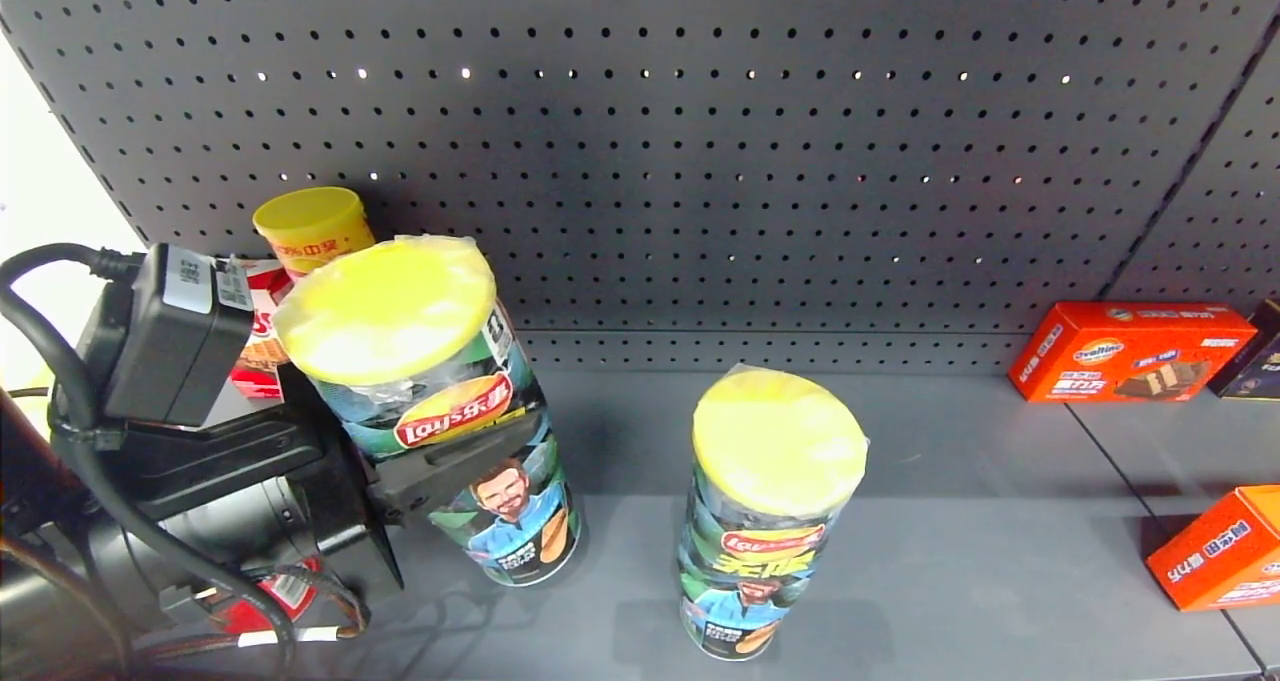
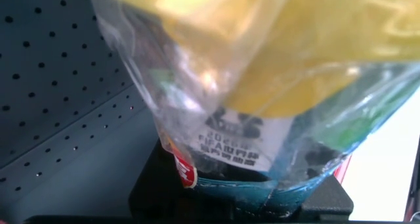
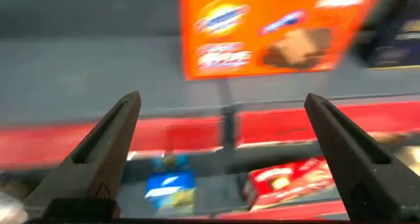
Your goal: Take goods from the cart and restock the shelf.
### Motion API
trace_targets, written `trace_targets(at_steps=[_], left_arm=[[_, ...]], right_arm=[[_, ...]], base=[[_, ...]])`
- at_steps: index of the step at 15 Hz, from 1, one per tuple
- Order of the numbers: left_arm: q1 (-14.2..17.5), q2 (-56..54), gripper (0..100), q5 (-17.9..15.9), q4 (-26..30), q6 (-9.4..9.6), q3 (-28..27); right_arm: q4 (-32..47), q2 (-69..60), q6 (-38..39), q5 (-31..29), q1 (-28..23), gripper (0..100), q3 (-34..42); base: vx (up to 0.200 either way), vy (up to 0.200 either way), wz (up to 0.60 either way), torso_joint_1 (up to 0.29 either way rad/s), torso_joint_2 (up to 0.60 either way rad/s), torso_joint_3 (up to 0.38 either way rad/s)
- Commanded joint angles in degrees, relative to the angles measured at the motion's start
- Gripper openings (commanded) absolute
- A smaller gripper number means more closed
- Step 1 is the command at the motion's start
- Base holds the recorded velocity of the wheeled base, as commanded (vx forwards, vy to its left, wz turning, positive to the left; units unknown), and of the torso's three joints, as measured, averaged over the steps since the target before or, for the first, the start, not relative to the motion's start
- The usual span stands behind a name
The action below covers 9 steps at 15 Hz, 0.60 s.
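Count, left to right, head view: one yellow cup [image 1: 312, 226] far left against the pegboard back [image 1: 700, 161]. One red packet [image 1: 258, 346] sits just beside it. Two chip cans. Two orange boxes, one far [image 1: 1130, 349] and one near [image 1: 1215, 551], on the right. One dark box [image 1: 1255, 361] at the far right edge.

Held chip can [image 1: 430, 381]: left side of the shelf [image 1: 980, 561], in front of the cup. Left gripper [image 1: 440, 451] is clamped round its middle, one dark finger across the label. The can leans, lid toward the left. Cannot tell whether its base touches the shelf.

Standing chip can [image 1: 770, 511]: upright on the shelf, centre, apart from the held one and nearer the front.

Both cans look alike: yellow lid under loose clear wrap, dark green-blue body with a red and yellow logo, and a printed figure low on the side.

The left wrist view adds the held can's wrap up close, crinkled over the lid, and a white printed patch on the side. The pegboard lies beyond.

Right wrist view: right gripper [image 3: 222, 99] has its fingers spread wide, holding nothing. Beyond it lies a close orange box [image 3: 275, 30] on a grey surface. Then a red rail [image 3: 275, 125], with a blue packet [image 3: 169, 188] and a small red pack [image 3: 289, 181] lower down.
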Motion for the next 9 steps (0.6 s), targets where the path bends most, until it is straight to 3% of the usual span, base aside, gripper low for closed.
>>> trace_targets(at_steps=[1,4,9], left_arm=[[-0.11,0.10,0,-0.20,-0.01,-0.07,0.04],[-0.02,0.19,0,-0.73,-0.01,-0.16,-0.75],[0.16,1.33,0,-1.26,0.17,-0.34,-4.44]], right_arm=[[-1.57,0.08,0.12,-0.54,0.00,100,1.03],[-1.49,0.08,0.64,6.06,0.09,100,1.03],[-1.75,0.08,3.28,5.70,0.09,100,1.12]], base=[[0.000,0.000,0.00,0.000,0.00,0.000],[0.000,0.000,0.00,0.000,0.00,0.000],[0.000,0.000,0.00,0.000,0.00,0.000]])
